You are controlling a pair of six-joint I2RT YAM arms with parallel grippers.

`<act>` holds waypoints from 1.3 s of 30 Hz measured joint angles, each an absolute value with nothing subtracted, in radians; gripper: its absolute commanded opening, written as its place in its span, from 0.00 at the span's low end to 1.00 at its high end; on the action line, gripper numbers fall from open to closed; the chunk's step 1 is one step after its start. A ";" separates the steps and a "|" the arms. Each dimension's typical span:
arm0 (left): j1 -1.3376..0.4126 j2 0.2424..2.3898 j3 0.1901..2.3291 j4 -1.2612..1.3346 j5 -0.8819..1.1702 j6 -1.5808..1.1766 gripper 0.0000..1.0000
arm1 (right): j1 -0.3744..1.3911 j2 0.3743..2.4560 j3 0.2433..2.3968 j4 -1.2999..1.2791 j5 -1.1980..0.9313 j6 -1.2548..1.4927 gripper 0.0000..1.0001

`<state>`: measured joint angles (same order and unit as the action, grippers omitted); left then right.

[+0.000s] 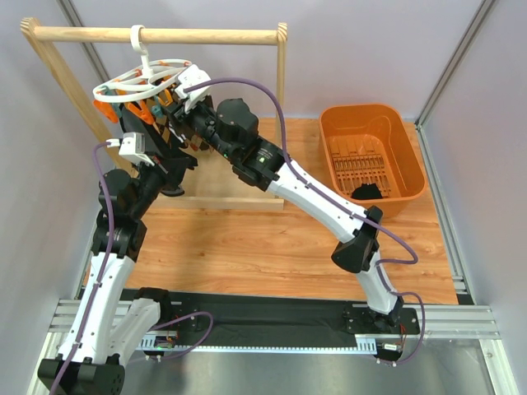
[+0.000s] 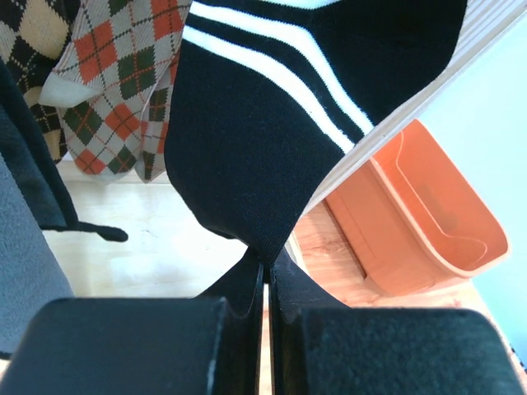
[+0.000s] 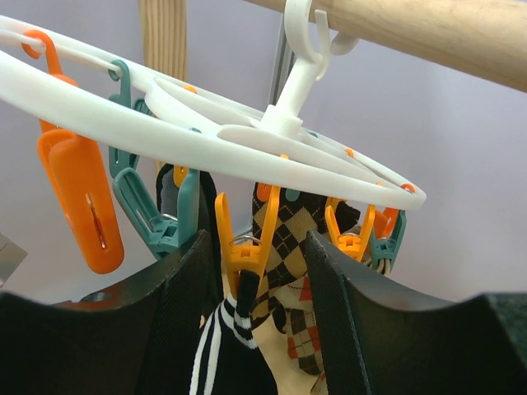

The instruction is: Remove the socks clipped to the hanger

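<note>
The white ring hanger [image 1: 140, 80] hangs by its hook from the wooden rail [image 1: 165, 34]; it also shows in the right wrist view [image 3: 247, 140]. Several socks hang from its orange and teal clips. My left gripper [image 2: 268, 265] is shut on the lower tip of a black sock with white stripes [image 2: 263, 123], below the hanger [image 1: 174, 169]. Argyle socks [image 2: 115, 82] hang beside it. My right gripper [image 3: 259, 271] is open just under the ring [image 1: 174, 115], its fingers [image 3: 185, 304] on either side of the orange clip [image 3: 247, 239] that holds the striped sock [image 3: 230, 346].
An orange basket [image 1: 412, 156] stands at the right of the table with a black sock [image 1: 366, 192] in it; it also shows in the left wrist view [image 2: 428, 222]. The wooden frame's posts and base board [image 1: 222, 193] stand behind the arms.
</note>
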<state>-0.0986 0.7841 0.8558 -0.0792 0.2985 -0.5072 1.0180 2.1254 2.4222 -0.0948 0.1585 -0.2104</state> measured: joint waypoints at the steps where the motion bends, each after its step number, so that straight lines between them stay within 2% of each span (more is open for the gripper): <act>1: -0.099 0.783 0.856 -0.079 0.299 -0.507 0.00 | 1.018 2.128 2.423 -0.096 0.158 -0.211 0.53; 16: -0.102 0.776 0.856 -0.078 0.317 -0.508 0.00 | 1.018 2.180 2.476 -0.086 0.163 -0.211 0.53; 29: -0.103 0.777 0.856 -0.070 0.339 -0.511 0.00 | 1.018 2.209 2.498 -0.037 0.190 -0.209 0.50; 32: -0.103 0.777 0.856 -0.070 0.339 -0.511 0.00 | 1.018 2.209 2.502 -0.023 0.192 -0.206 0.46; 35: -0.103 0.777 0.856 -0.070 0.339 -0.511 0.00 | 1.018 2.211 2.505 -0.015 0.192 -0.200 0.36; 39: -0.103 0.777 0.856 -0.070 0.339 -0.511 0.00 | 1.019 2.223 2.514 -0.010 0.191 -0.192 0.26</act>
<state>-0.1032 0.7769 0.8558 -0.0696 0.3393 -0.5106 1.0187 2.2227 2.5145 -0.0097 0.1909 -0.1917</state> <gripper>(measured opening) 0.007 0.319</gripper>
